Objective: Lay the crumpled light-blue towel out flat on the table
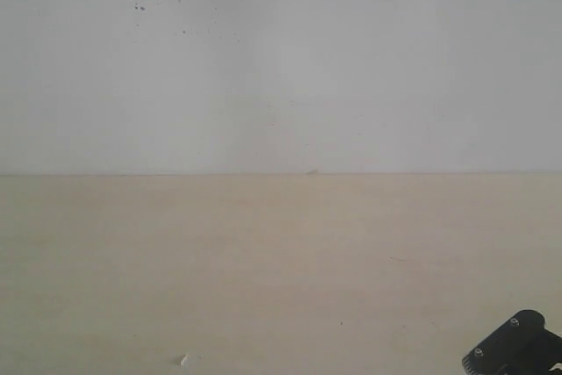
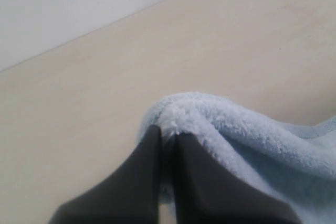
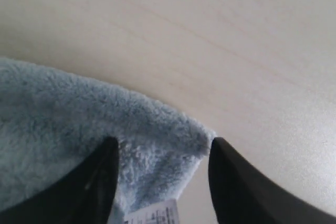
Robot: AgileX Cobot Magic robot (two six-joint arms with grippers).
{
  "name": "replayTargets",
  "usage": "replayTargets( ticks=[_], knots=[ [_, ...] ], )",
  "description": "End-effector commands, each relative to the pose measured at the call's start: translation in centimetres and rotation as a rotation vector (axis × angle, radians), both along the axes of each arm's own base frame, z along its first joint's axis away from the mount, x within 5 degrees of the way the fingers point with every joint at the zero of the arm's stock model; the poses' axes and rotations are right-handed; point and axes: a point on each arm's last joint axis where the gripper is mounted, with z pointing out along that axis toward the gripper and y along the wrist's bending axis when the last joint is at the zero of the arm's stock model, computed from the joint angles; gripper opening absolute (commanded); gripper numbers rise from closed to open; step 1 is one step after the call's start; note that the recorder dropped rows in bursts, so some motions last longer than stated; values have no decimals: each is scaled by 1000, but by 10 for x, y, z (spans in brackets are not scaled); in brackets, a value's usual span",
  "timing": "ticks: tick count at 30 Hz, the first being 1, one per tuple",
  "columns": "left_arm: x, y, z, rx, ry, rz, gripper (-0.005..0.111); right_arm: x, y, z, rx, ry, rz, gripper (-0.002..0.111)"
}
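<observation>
Pale-blue towel: fluffy, bunched, over beige table.
L gripper: closed tight on towel fold.
R gripper: jaws wide, towel corner w/ white tag between.

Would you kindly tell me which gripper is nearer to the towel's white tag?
Right. The right gripper is open astride the towel corner bearing the white tag, which lies between its jaws. The left gripper is pinched shut on a fold where no tag shows.

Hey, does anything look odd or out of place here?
A tiny white scrap lies loose on the table, and dark specks mark the wall. The towel is bunched, pinched by the left gripper.
</observation>
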Motion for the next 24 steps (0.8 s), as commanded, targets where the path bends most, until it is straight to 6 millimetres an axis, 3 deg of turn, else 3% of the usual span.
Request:
replayTargets(
  ticks=[1, 3, 10, 15, 20, 24],
  knots=[
    [1, -1, -1, -8, 6, -1, 4, -2, 0, -3, 20, 32, 18, 38],
    [1, -1, -1, -8, 6, -1, 4, -5, 1, -9, 22, 66, 30, 32],
    [1, -1, -1, -8, 6, -1, 4, -6, 6, -34, 25, 193, 15, 29],
    [1, 0, -1, -3, 4, 3, 4, 5, 10, -29, 43, 154, 1, 0],
    [1, 0, -1, -3, 4, 3, 4, 12, 12, -21, 56, 103, 9, 0],
    [1, 0, -1, -3, 4, 3, 4, 23, 16, 2, 84, -4, 28, 0]
  ],
)
